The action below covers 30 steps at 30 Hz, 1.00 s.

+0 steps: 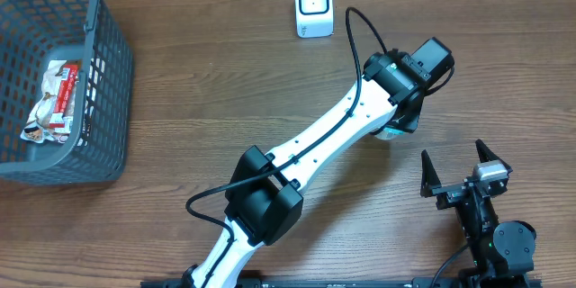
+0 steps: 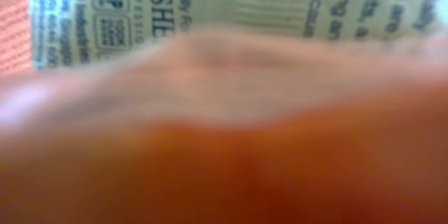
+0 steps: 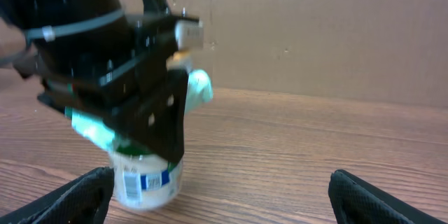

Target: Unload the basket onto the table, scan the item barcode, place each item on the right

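The brown wooden table [image 1: 270,81] fills your overhead view. Across it the white left arm [image 1: 333,135] reaches out, and its left pincer [image 3: 150,136] points down at a spot ahead of and to the left of the right pincer [image 1: 453,155].

The grey plastic mesh basket [image 1: 108,72] sits well apart from both, far to the left of the left pincer at the table's edge.

The right pincer hangs with its two black fingers spread wide and nothing between them, near the table's front edge.

The small white box-shaped scanner [image 1: 314,6] stands upright beyond the left pincer and to its left, well apart from it.

The task's thing, a small white plastic tub [image 3: 150,182] with a green band and a printed label, is right under the left pincer. Its base is clear of the table, and the black fingers are closed part-way around its upper half. The left wrist view shows blurred label print only across its top, too soft for you to pick out a barcode.

Red-and-white snack packets [image 1: 56,99] lie inside the basket.
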### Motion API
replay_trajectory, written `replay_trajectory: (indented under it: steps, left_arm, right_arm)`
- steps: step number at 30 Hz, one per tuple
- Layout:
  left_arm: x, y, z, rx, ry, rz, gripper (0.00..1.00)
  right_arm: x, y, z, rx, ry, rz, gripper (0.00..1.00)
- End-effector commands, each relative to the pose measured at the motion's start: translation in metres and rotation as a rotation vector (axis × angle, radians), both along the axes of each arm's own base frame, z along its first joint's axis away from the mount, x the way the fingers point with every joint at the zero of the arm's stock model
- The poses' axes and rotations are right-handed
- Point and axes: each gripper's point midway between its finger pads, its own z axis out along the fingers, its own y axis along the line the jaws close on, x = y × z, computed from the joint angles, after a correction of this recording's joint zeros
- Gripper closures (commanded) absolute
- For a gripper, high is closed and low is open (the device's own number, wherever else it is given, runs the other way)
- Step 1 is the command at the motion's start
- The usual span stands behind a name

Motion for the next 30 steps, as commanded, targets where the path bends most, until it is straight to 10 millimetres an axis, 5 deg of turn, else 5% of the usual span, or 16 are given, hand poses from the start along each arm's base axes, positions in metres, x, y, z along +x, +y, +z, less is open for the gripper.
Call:
replay_trajectory:
  steps: [1,17,20,25,30]
  left_arm:
    - [-0.001,0.003,-0.003,-0.005,-0.002,0.027,0.53]
    - [-0.021,0.002,-0.060,-0.005,0.087,0.005,0.48]
    - [-0.027,0.002,-0.062,-0.014,0.118,-0.001,0.36]
    - [-0.031,-0.003,-0.061,-0.036,0.143,-0.022,0.00]
    - [-0.032,-0.001,-0.057,-0.034,0.136,-0.027,0.01]
  right_arm:
    - [0.000,-0.001,-0.002,-0.001,-0.003,-0.006,0.00]
    - [0.000,-0.001,-0.002,-0.001,-0.003,-0.006,0.00]
    - [0.000,-0.001,-0.002,-0.001,-0.003,-0.006,0.00]
    - [0.000,-0.001,-0.002,-0.001,-0.003,-0.006,0.00]
    - [0.000,-0.001,-0.002,-0.001,-0.003,-0.006,0.00]
